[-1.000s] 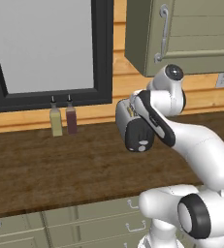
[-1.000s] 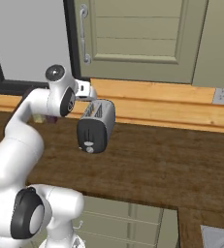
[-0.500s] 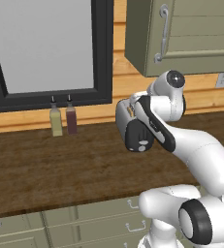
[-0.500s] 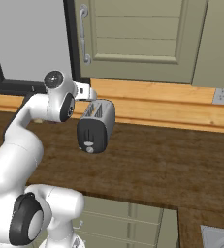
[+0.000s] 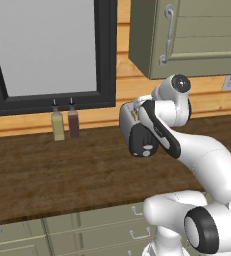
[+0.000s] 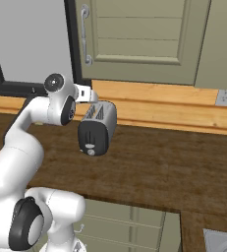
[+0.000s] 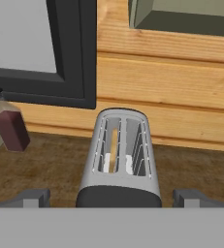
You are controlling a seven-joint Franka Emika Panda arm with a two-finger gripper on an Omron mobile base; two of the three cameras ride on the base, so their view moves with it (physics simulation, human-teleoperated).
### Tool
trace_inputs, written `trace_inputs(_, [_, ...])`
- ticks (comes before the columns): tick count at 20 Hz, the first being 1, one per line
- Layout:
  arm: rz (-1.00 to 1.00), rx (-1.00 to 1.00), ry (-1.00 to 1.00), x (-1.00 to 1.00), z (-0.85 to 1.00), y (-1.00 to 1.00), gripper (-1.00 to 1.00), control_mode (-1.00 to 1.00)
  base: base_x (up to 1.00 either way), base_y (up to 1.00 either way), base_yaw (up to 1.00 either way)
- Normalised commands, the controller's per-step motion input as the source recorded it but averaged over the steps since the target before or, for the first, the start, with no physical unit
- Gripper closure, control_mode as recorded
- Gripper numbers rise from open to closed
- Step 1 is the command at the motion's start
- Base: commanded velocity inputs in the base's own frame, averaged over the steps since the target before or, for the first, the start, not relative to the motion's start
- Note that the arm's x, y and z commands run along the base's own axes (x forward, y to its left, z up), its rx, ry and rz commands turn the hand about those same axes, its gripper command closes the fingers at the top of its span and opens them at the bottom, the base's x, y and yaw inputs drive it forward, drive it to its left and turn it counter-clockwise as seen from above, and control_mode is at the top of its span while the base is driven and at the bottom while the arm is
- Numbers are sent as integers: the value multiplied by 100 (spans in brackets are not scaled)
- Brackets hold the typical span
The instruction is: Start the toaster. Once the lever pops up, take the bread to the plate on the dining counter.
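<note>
The silver-grey toaster (image 7: 120,160) stands on the dark wood worktop (image 6: 174,162) against the wooden wall, also seen as toaster (image 6: 99,127) and toaster (image 5: 137,131). A pale tan slice of bread (image 7: 114,145) sits low in its left slot. On its black end face is the small light lever (image 6: 89,146), low down. My gripper (image 7: 112,197) hovers above and just in front of the toaster, open wide, one fingertip on each side of the black end and touching nothing. The plate and the dining counter are out of view.
Two small bottles (image 5: 65,124) stand under the black-framed window (image 5: 47,50), left of the toaster. A wall cabinet (image 6: 134,39) hangs above the toaster. Drawer fronts (image 5: 87,225) run below the worktop. A sink corner (image 6: 223,241) lies at the far right.
The arm's upper joint has sunk a little and the hand has settled over the toaster. The jaws stay open, and the toaster and the bread have not moved.
</note>
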Motion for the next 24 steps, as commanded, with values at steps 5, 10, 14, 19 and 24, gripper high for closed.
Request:
trace_inputs(5, [0, 0, 0, 0, 0, 0, -100, -100, 0, 0, 0])
trace_inputs(10, [0, 0, 0, 0, 0, 0, -100, -100, 0, 0, 0])
trace_inputs(14, [0, 0, 0, 0, 0, 0, -100, -100, 0, 0, 0])
trace_inputs(19, [0, 0, 0, 0, 0, 0, -100, -100, 0, 0, 0])
trace_inputs(24, [0, 0, 0, 0, 0, 0, -100, -100, 0, 0, 0])
